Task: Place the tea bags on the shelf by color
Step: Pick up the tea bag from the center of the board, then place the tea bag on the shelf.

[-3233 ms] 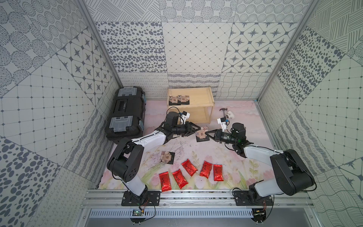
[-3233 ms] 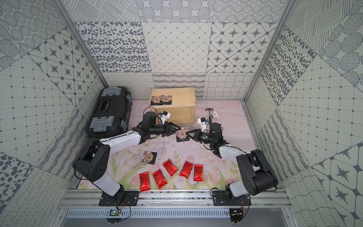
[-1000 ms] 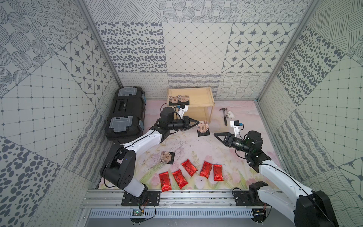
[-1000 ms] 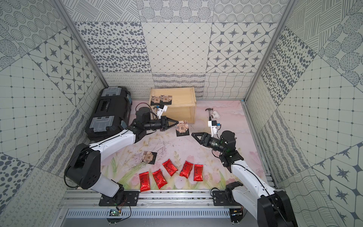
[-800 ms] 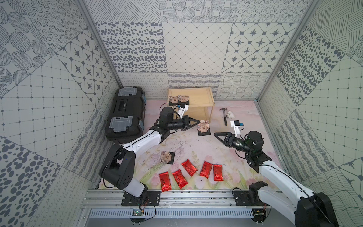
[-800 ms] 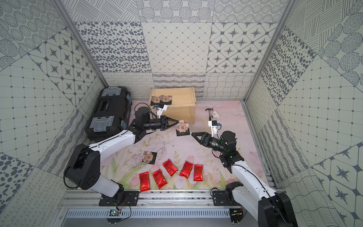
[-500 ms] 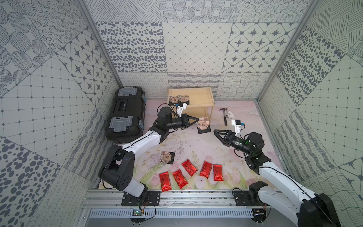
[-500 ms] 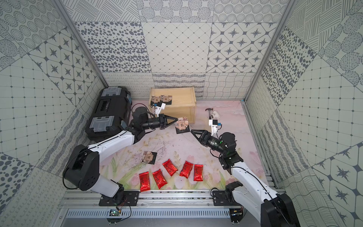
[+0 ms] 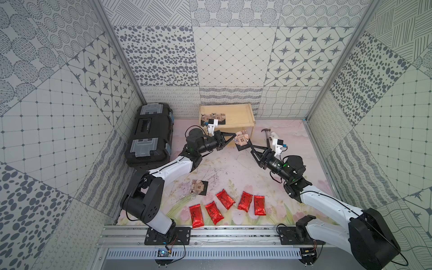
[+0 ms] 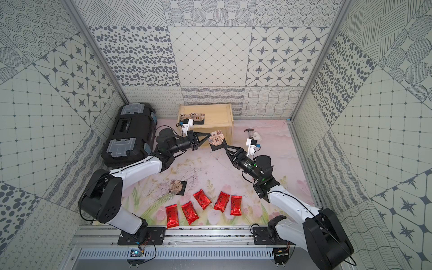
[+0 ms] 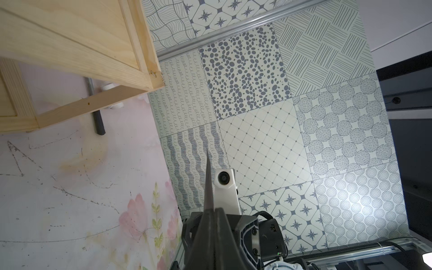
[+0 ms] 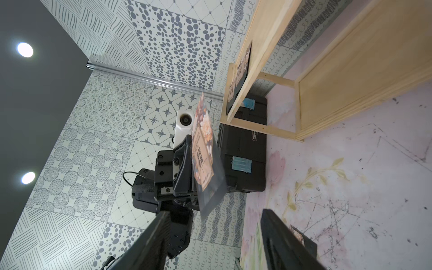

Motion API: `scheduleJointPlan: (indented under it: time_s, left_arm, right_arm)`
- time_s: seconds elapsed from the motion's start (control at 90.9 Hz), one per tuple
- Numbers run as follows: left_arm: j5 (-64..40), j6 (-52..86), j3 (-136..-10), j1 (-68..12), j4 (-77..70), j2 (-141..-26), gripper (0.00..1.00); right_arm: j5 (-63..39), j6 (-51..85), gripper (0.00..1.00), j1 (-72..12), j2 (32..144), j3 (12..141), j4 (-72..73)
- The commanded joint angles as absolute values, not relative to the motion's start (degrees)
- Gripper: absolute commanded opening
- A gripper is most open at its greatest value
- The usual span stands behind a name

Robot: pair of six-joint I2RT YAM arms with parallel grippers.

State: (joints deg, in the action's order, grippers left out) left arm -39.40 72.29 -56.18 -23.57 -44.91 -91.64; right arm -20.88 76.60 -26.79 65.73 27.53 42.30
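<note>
Above the floral desk (image 9: 233, 168), just in front of the shelf (image 9: 236, 114), the left jaws pinch a black sachet (image 9: 242, 140) aloft; the right jaws stand wide, just beside it.

Floral tabletop (image 9: 233, 168): shelf (image 9: 238, 115), toolbox (image 9: 149, 135), hammer (image 9: 266, 136), five red pouches (image 9: 225, 199), one black sachet (image 9: 198, 187).

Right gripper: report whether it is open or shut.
Open. The right gripper shows its fingers spread wide apart, clamping nothing.
</note>
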Motion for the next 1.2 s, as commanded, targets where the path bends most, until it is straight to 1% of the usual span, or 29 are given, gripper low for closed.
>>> scheduleJointPlan:
  time_s: [0.0, 0.066, 0.165, 0.253, 0.319, 0.484, 0.627, 0.759, 0.77, 0.803, 0.847, 0.902, 0.946, 0.968, 1.056, 1.188]
  left_arm:
    - [-36.82, 78.28, -56.28, -23.71, -55.59, -92.36, 0.00]
    - [-36.68, 78.75, -56.07, -23.70, -56.10, -92.53, 0.00]
    - [-36.66, 78.86, -56.01, -23.73, -56.25, -92.66, 0.00]
    - [-36.71, 79.00, -56.08, -23.71, -56.25, -92.81, 0.00]
    - [-36.81, 78.95, -56.29, -23.73, -56.26, -92.99, 0.00]
    - [-36.83, 78.75, -56.32, -23.67, -55.96, -92.82, 0.00]
    - [-37.12, 78.44, -56.54, -23.75, -55.51, -92.88, 0.00]
    - [-37.56, 77.23, -57.03, -23.73, -53.50, -92.39, 0.00]
    - [-37.63, 77.03, -57.08, -23.69, -53.12, -92.29, 0.03]
    - [-37.84, 76.27, -57.33, -23.49, -51.73, -91.92, 0.19]
    - [-37.86, 74.37, -57.42, -23.24, -49.61, -90.94, 0.35]
    - [-37.65, 70.11, -57.48, -22.74, -45.44, -89.29, 0.50]
    - [-36.73, 66.81, -57.62, -21.98, -39.35, -86.91, 0.63]
    - [-36.28, 65.44, -57.74, -21.53, -36.32, -85.67, 0.67]
    - [-34.01, 58.46, -57.81, -19.52, -25.17, -81.15, 0.78]
    - [-30.10, 52.07, -57.38, -15.94, -12.31, -75.61, 0.81]
  right_arm:
    - [-20.35, 77.86, 0.64, -27.12, 69.02, 30.64, 50.08]
    - [-20.49, 78.34, 0.61, -27.14, 71.01, 32.87, 51.78]
    - [-20.74, 79.11, 0.54, -27.16, 74.04, 34.40, 54.36]
    - [-21.23, 79.85, 0.45, -27.16, 76.19, 35.72, 55.89]
    - [-21.50, 80.24, 0.38, -27.20, 77.31, 36.27, 56.79]
    - [-21.30, 80.54, 0.15, -27.20, 78.38, 36.39, 57.30]
    - [-20.93, 79.85, 0.00, -27.24, 77.96, 36.75, 56.07]
    - [-20.64, 78.48, 0.00, -27.33, 77.23, 37.62, 52.81]
    - [-20.60, 78.31, 0.00, -27.33, 77.11, 37.71, 52.42]
    - [-20.27, 77.77, 0.00, -27.30, 76.89, 37.97, 51.30]
    - [-19.27, 76.69, 0.00, -27.33, 76.41, 38.50, 48.72]
    - [-17.69, 74.94, 0.00, -27.20, 76.34, 39.59, 45.37]
    - [-16.15, 73.92, 0.00, -27.19, 76.70, 40.61, 43.44]
    - [-15.35, 73.37, 0.00, -27.17, 77.01, 41.27, 42.89]
    - [-13.48, 71.59, 0.00, -26.91, 79.60, 45.09, 40.74]
    - [-10.61, 69.67, 0.00, -27.09, 85.55, 52.83, 37.01]
